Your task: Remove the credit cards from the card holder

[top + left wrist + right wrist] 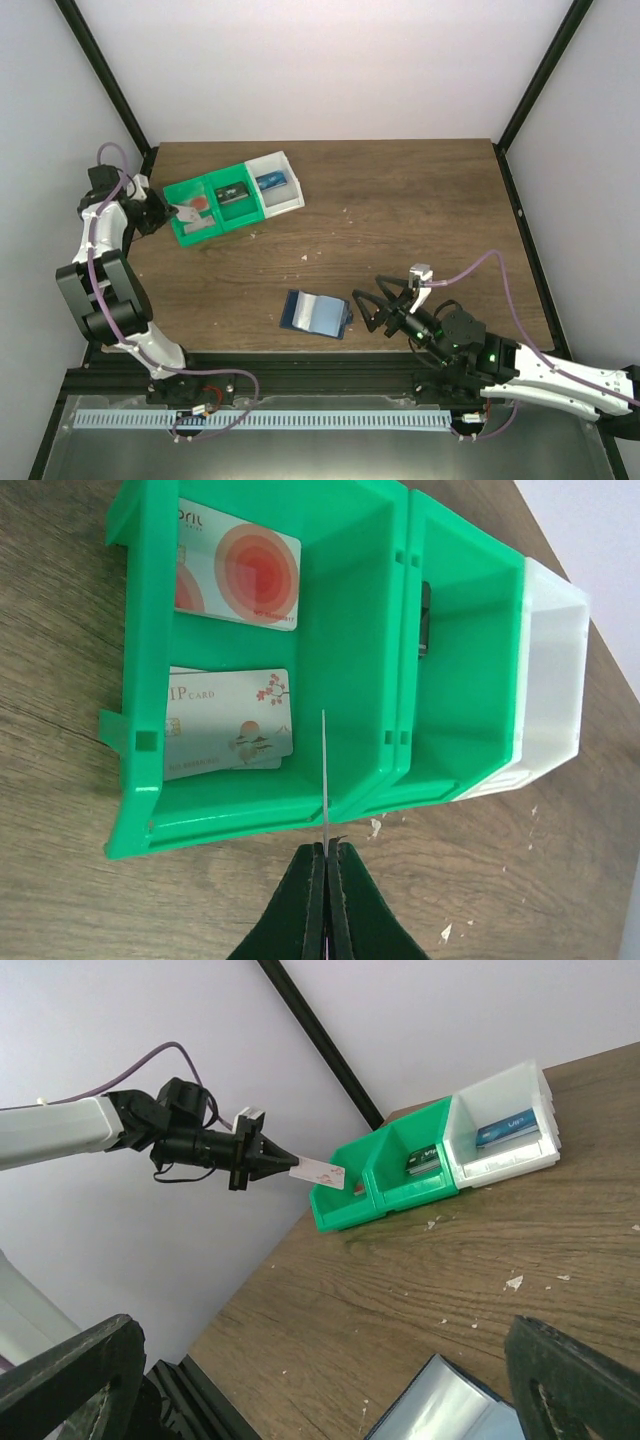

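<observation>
The blue card holder point(315, 313) lies open on the table near the front, its edge also at the bottom of the right wrist view point(450, 1410). My right gripper point(365, 308) is open just right of it, with nothing between its fingers point(70, 1380). My left gripper point(171, 210) is shut on a pale credit card point(320, 1172), held over the left green compartment. In the left wrist view that card point(325, 770) shows edge-on between the closed jaws point(327, 848). Credit cards lie in that compartment: a red-circle card point(235, 570) and a stack of pale cards point(225, 720).
The green-and-white three-compartment tray point(255, 212) stands at the back left. Its middle bin holds a dark card point(233, 194) and its white bin a blue card point(270, 181). Small white crumbs dot the wood. Black frame posts stand at the table's corners.
</observation>
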{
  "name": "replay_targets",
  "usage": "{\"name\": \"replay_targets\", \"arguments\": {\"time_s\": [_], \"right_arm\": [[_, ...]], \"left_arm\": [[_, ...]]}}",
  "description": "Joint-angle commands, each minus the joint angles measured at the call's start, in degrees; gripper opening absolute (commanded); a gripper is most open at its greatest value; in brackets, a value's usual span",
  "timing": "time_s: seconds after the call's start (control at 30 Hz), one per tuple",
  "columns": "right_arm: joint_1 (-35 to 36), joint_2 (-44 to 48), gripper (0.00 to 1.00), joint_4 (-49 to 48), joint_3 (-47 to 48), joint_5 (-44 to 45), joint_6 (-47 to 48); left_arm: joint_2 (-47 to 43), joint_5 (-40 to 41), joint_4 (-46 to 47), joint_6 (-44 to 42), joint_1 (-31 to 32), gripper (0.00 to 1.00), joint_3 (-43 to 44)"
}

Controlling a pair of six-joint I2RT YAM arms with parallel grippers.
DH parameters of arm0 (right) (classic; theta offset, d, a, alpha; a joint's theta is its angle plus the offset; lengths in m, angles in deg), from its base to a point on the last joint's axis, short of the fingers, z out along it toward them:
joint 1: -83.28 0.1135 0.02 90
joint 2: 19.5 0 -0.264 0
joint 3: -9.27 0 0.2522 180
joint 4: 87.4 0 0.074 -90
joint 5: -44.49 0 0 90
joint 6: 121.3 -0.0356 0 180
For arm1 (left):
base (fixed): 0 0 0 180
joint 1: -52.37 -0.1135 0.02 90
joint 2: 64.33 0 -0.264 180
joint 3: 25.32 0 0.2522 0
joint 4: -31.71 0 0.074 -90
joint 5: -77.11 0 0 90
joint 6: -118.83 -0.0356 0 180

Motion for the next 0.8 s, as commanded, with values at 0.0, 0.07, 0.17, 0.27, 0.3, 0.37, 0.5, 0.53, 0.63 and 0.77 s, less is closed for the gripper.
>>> {"name": "replay_targets", "arguments": {"time_s": [0.0,0.07,0.17,0.27,0.3,0.37,0.5,0.53,0.63,0.77], "right_arm": [[-0.2,0.0,1.0,-1.0,1.0,1.7,1.2],[-0.2,0.0,1.0,-0.8,1.1,2.1,1.3],[-0.2,0.0,1.0,-1.1,0.6,2.6,1.1],[-0.2,-0.1,1.0,-2.4,-0.5,3.4,1.2],[-0.2,-0.2,1.0,-2.9,-0.6,3.4,1.3],[-0.2,-0.6,1.0,-3.7,-0.7,3.5,1.5],[-0.2,-1.8,1.0,-3.5,0.1,4.0,1.7],[-0.2,-2.0,1.0,-3.5,0.1,4.2,1.7],[-0.2,-2.3,1.0,-4.6,-0.4,4.6,1.4],[-0.2,-2.9,1.0,-4.8,-0.3,4.4,1.3]], "left_arm": [[3.4,0.2,-1.2,-1.4,-0.1,0.0,3.8],[5.1,0.4,-1.8,-1.8,-0.2,0.0,5.5],[7.0,-0.1,-1.0,-1.2,-0.2,0.0,6.9],[8.9,-2.3,0.5,0.0,-0.2,0.0,7.1],[9.6,-2.5,0.9,0.2,-0.1,0.0,7.1],[11.1,-2.9,1.3,0.2,-0.2,0.0,7.6],[13.3,-3.3,0.8,-0.3,0.3,0.0,9.4],[13.6,-3.4,0.9,-0.2,0.4,0.0,9.7],[14.6,-3.4,1.2,-0.1,1.0,0.0,10.2],[15.9,-3.5,1.9,-0.1,1.9,0.0,10.1]]}}
